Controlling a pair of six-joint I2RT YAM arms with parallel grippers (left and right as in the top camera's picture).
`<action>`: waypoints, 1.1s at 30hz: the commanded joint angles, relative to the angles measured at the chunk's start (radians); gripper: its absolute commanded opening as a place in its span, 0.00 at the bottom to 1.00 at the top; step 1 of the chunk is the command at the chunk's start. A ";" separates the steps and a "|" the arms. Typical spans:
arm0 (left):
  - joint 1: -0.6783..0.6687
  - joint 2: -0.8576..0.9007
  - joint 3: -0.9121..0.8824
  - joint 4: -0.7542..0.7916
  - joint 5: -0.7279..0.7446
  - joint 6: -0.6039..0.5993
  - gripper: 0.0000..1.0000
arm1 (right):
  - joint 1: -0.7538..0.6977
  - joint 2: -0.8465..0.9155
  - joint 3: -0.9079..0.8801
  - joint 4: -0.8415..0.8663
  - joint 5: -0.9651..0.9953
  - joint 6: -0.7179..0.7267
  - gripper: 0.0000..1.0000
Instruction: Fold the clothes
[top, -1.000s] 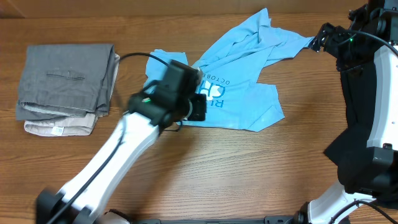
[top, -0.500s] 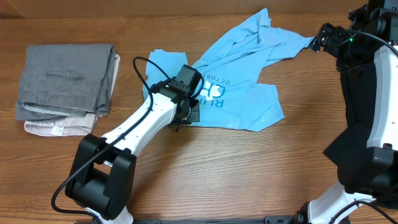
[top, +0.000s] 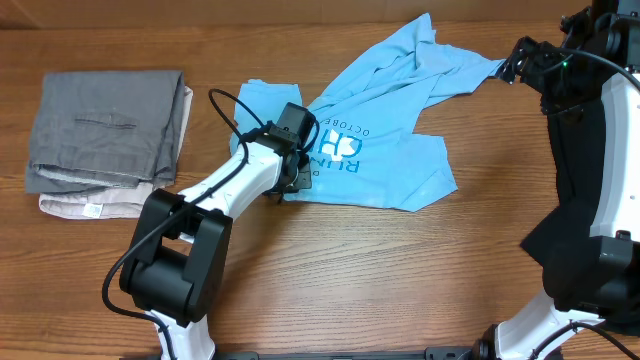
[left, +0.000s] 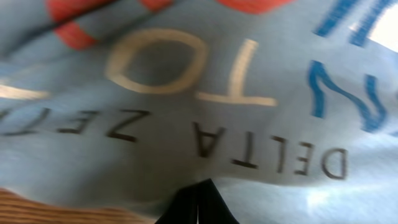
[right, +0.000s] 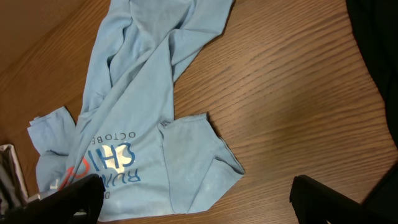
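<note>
While the T-shirt (top: 400, 140) is lying rumpled at upper centre, I am lowering the left gripper to its lower-left hem, jaws fully closed. The right gripper (top: 515, 62) is hanging wide open, empty, upper right. I am judging this the spreading step; next, the hem needs drawing out flat.

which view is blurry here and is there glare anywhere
Left wrist view: soft and smeared, very close to the T-shirt, though the dark lettering is legible; overhead view: sharp, evenly lit, no hard shadows; right wrist view: mostly sharp, with a pale sheen on the table wood.
</note>
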 joint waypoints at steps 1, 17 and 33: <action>0.028 0.032 0.002 0.006 -0.071 -0.009 0.04 | 0.000 -0.003 0.003 0.004 -0.004 0.001 1.00; 0.105 0.253 0.003 0.336 -0.328 0.228 0.04 | 0.000 -0.003 0.003 0.003 -0.004 0.001 1.00; 0.143 0.138 0.325 0.327 -0.494 0.469 0.65 | 0.000 -0.003 0.003 0.004 -0.004 0.001 1.00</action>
